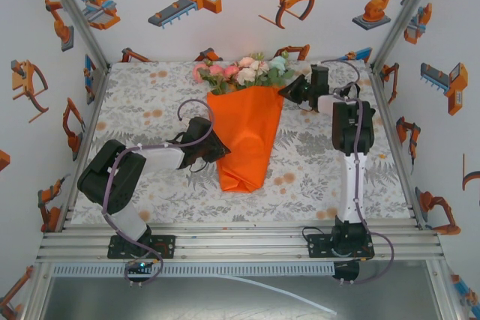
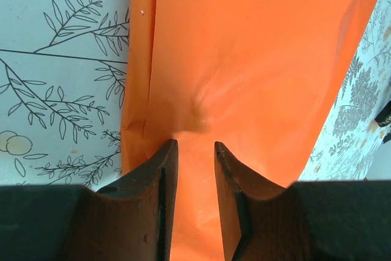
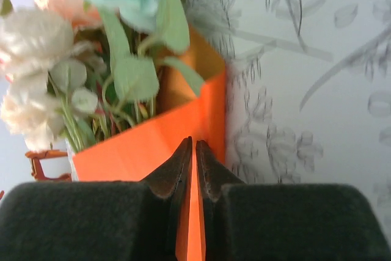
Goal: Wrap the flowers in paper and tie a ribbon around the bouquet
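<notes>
At the centre of the table point(image 1: 142, 103), the bouquet point(image 1: 247, 136) lies with its long axis far-to-near, flowers point(image 1: 244, 71) at the far end. Your left gripper point(image 2: 194, 146), jaws narrowly parted, is over the paper point(image 2: 256, 59) mid-length on the left flank; your right gripper point(image 3: 193, 143), almost closed, pinches its far right rim.

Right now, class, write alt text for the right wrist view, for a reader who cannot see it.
The nearly closed right end effector pinches the edge of the orange paper. White, pink and mint flowers rise from the wrap at left, beside a leaf-printed tablecloth.
</notes>
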You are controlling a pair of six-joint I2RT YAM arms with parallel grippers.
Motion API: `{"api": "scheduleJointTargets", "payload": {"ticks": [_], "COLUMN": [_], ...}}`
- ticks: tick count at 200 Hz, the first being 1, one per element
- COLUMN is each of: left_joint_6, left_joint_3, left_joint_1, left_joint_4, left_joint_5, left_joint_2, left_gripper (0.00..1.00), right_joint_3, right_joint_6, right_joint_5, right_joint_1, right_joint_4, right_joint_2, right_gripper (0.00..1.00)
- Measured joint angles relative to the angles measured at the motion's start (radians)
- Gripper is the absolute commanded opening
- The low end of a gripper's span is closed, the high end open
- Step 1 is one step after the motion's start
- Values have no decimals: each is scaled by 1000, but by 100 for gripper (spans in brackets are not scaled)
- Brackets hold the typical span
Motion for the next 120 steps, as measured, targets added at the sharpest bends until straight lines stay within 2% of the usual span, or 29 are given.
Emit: {"api": "scheduleJointTargets", "payload": {"ticks": [20, 46, 120], "left_joint_6": [0, 19, 112], "left_joint_3": [0, 4, 87], "left_joint_1": [0, 0, -5], "left_joint_4": [-1, -34, -209], "left_joint_5": [0, -4, -76], "left_joint_2": [-2, -26, -237], "left_gripper": [38, 42, 44], "right_joint_3": [79, 40, -481], "right_joint_6": [1, -13, -124], "right_joint_5": [2, 6, 25], "right_joint_1": [-2, -3, 34], "right_joint_4": [-65, -116, -69], "right_joint_2": [25, -57, -766], "right_gripper": [15, 17, 19]}}
